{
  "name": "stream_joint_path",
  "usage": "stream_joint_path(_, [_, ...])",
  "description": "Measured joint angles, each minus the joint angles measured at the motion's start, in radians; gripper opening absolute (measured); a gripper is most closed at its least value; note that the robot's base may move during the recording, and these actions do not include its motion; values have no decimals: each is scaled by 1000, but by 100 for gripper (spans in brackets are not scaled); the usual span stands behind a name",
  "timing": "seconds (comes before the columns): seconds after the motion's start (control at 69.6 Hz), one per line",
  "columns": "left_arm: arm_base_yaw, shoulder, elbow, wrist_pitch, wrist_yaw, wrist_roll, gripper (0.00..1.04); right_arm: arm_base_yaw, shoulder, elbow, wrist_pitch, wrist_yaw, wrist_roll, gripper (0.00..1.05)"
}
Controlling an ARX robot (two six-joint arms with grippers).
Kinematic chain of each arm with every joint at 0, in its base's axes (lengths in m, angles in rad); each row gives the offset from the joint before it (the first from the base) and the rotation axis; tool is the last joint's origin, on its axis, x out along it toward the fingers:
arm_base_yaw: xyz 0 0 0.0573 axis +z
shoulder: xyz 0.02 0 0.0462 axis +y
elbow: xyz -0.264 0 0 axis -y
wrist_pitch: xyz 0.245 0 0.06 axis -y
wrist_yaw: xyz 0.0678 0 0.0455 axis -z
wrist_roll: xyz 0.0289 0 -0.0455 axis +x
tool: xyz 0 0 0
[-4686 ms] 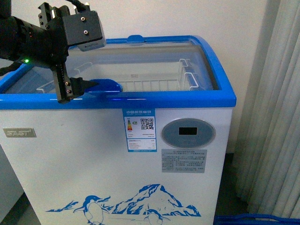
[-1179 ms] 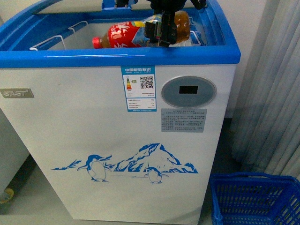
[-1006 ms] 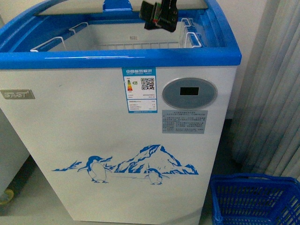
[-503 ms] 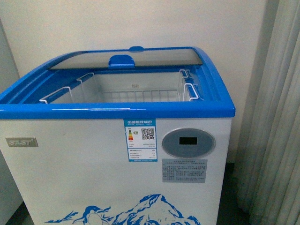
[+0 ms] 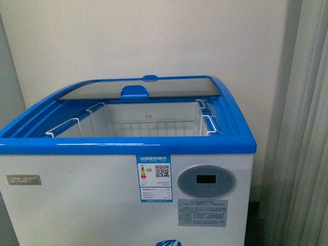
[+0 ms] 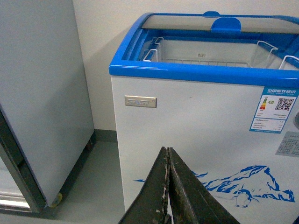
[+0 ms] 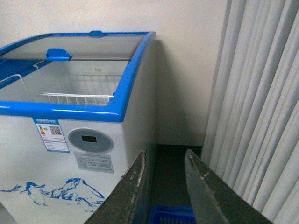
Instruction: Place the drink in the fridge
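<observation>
The fridge (image 5: 128, 145) is a white chest cooler with a blue rim and an oval grey display (image 5: 206, 181). Its front glass lid is slid back, so the top is open over a white wire basket (image 5: 154, 125). The drink is in none of the views; the basket's floor is hidden behind the rim. Neither arm shows in the front view. My left gripper (image 6: 167, 150) is shut and empty, low in front of the fridge's white wall (image 6: 196, 116). My right gripper (image 7: 166, 154) is open and empty, off the fridge's right corner (image 7: 135, 121).
A tall plain grey cabinet on casters (image 6: 42, 93) stands left of the fridge. Pale curtains (image 7: 261, 102) hang to its right. A blue plastic basket (image 7: 170, 215) sits on the floor below my right gripper. A wall is close behind the fridge.
Earlier my right gripper held the bottle over the open fridge, then showed empty. Both arms have since left the front view, which now sits higher.
</observation>
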Motion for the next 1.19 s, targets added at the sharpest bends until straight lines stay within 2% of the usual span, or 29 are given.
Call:
stream_joint_path(0.043, [0, 0, 0, 0, 0, 0, 3, 0, -18, -29, 11, -2, -2, 2])
stream_joint_path(0.618, [0, 0, 0, 0, 0, 0, 3, 0, -153, -242, 80, -1, -5, 3])
stream_joint_path(1.136, [0, 0, 0, 0, 0, 0, 3, 0, -228, -318, 95, -1, -6, 3])
stream_joint_path(1.193, [0, 0, 0, 0, 0, 0, 9, 0, -230, -318, 95, -1, -7, 11])
